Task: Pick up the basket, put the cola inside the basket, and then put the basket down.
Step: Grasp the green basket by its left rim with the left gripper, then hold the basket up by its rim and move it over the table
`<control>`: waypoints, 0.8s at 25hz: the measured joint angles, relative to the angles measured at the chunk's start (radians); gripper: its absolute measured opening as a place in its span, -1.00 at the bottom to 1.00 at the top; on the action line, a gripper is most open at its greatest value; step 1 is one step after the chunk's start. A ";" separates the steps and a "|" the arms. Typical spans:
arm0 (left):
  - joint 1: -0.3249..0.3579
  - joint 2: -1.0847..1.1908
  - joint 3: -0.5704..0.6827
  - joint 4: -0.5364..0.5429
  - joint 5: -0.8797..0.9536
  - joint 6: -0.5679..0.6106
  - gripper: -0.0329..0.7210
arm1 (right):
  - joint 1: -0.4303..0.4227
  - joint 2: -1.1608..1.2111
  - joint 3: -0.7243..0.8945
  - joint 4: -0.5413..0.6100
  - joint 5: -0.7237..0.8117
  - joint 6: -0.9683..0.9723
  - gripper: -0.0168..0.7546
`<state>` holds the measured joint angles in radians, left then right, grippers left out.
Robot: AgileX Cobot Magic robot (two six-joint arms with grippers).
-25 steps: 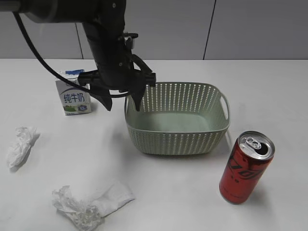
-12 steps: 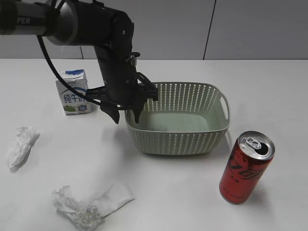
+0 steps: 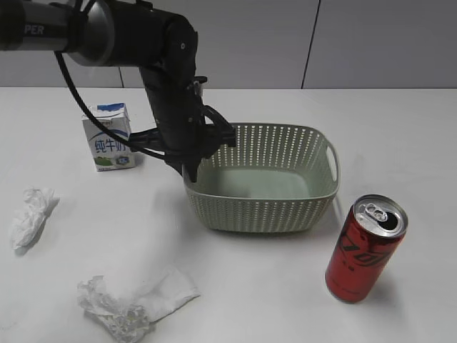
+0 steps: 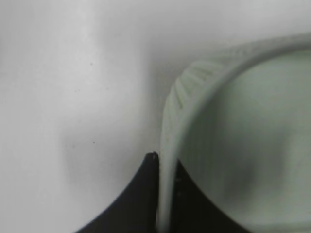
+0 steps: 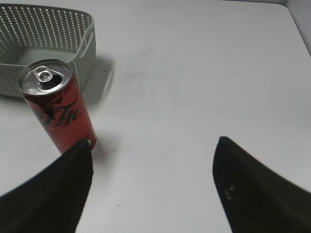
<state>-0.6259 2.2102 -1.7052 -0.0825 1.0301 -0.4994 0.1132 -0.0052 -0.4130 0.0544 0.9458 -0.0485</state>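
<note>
Red cola (image 3: 365,247) stands nearest on the table (image 3: 400,143) beside the sage basket (image 3: 263,177), whose left rim the left fingers (image 4: 164,194) have closed on, right fingers (image 5: 150,182) spread empty; lifting the basket likely follows.

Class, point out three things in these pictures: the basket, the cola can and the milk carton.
basket (image 3: 264,209), exterior view, front perforated wall.
cola can (image 3: 360,257), exterior view, red side of the body.
milk carton (image 3: 111,146), exterior view, printed front face.
</note>
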 joint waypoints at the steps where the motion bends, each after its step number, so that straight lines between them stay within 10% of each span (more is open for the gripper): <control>1: 0.000 0.000 0.000 -0.001 0.006 0.000 -0.92 | 0.000 0.000 0.000 0.000 0.000 0.000 0.56; 20: 0.025 -0.265 0.063 -0.006 0.183 -0.043 -0.92 | 0.000 0.000 0.000 0.000 0.000 0.000 0.56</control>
<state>-0.6011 1.9452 -1.6427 -0.0888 1.2128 -0.5424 0.1132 -0.0052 -0.4130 0.0544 0.9458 -0.0485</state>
